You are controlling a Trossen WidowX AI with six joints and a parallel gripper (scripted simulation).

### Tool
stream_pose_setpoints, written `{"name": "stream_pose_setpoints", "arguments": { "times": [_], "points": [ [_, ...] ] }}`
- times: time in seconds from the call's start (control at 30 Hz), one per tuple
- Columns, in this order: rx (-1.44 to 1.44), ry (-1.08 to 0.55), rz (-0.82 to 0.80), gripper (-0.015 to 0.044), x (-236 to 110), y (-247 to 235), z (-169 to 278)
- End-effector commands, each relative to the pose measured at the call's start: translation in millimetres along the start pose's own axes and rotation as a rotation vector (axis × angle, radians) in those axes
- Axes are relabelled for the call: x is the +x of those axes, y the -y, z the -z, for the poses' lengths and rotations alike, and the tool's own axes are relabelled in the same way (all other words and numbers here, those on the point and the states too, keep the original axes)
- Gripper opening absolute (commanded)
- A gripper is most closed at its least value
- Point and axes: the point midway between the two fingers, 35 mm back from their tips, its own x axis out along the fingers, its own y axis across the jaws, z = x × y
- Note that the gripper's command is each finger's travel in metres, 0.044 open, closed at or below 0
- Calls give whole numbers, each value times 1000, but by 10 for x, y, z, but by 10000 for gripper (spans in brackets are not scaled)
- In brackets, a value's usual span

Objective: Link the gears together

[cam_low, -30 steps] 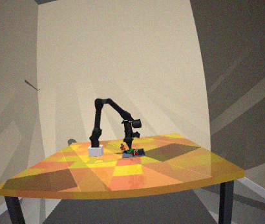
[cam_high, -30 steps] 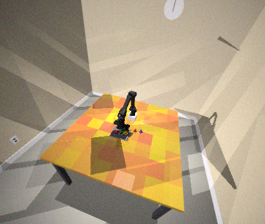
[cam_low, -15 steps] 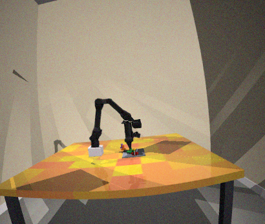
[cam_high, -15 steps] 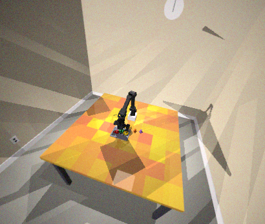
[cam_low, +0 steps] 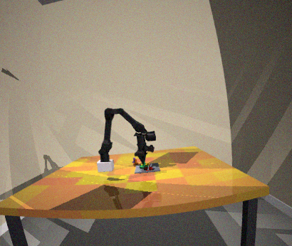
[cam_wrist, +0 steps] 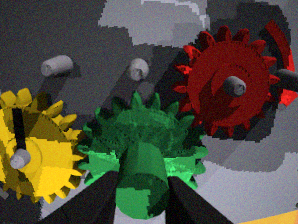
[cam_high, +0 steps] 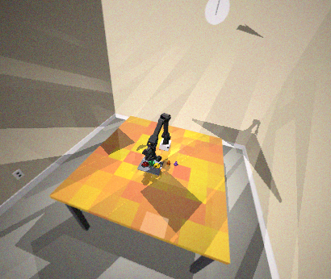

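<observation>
Near the middle of the patchwork table in orange, yellow and coral squares point(cam_high: 190, 226) point(cam_low: 181, 199), the top view showed a jointed matte-black arm point(cam_high: 156, 133) point(cam_low: 107, 131) rising from a white block-shaped base point(cam_high: 164, 147) point(cam_low: 105, 166). Its black gripper point(cam_high: 152, 161) point(cam_low: 144, 163) point(cam_wrist: 142, 192) reached down over a flat grey board point(cam_high: 154, 171) point(cam_low: 139, 171) point(cam_wrist: 90, 22). A small orange piece point(cam_high: 168, 163) and a small purple piece point(cam_high: 176, 164) stood on the table beside the board; their shapes were too small to read.

In the exterior view the gripper pointed almost straight down, its tip just above the board, with specks of green and red beneath it.

The wrist view alone gave teeth and pegs clearly. The jaws pinched the smooth cylindrical handle of a green toothed gear point(cam_high: 151, 163) point(cam_low: 143, 166) point(cam_wrist: 141, 180), one finger at each side. That gear lay over the board between a yellow toothed gear with a black stripe point(cam_high: 157, 165) point(cam_wrist: 42, 142) and a red toothed gear point(cam_high: 144, 164) point(cam_low: 150, 166) point(cam_wrist: 222, 75). Whether it sat flat could not be told. Light grey, round-ended pegs poked through the red and yellow gears; two bare ones, a left-hand peg point(cam_wrist: 56, 65) and a middle peg point(cam_wrist: 139, 69), stood beyond the green gear. A curved red arrow point(cam_wrist: 282, 47) edged the red gear.
</observation>
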Motion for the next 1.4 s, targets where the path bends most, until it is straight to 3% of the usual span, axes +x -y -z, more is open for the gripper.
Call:
{"name": "stream_pose_setpoints", "arguments": {
  "times": [0.0, 0.77, 0.97, 1.37],
  "points": [
    [52, -2, 2, 0, 10, -8, -5],
    [-229, -2, 2, 0, 24, -6, -5],
    [-161, -2, 2, 140, -2, -4, -1],
    [-98, -2, 2, 140, -476, -4, 0]
  ]
}}
